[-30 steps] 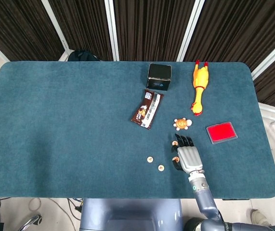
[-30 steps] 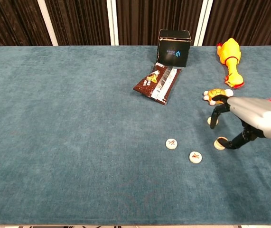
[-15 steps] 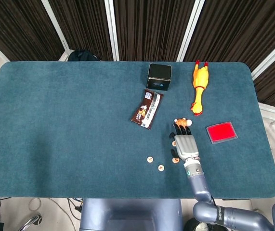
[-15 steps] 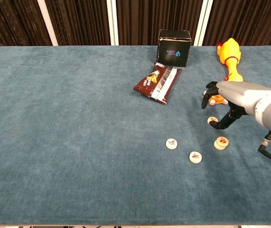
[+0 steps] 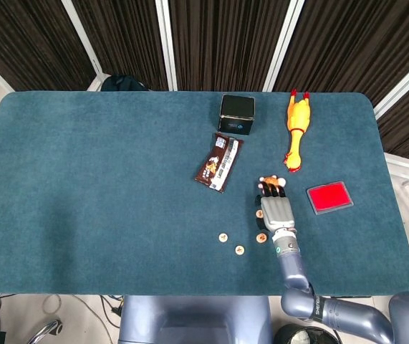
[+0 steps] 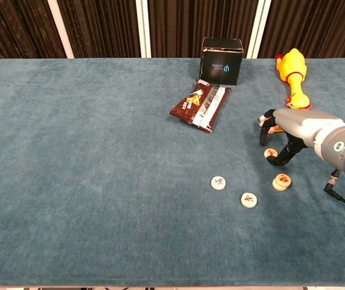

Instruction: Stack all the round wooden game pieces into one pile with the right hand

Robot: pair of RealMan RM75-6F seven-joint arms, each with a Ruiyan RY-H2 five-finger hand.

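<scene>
Fingers spread and empty, right hand [image 6: 287, 130] arches over a lone game piece [image 6: 270, 153] mid-table.

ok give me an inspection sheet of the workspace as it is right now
surface: blue felt table.
job's things: small stack of game pieces; single pieces at and, the last under the fingertips.
clutter: black box, snack wrapper, rubber chicken, turtle toy partly hidden, red pad.
hands: right hand fingers down over the far piece, grip unclear; left nothing seen.
cables: black cable by right forearm.
surroundings: dark curtains.
</scene>
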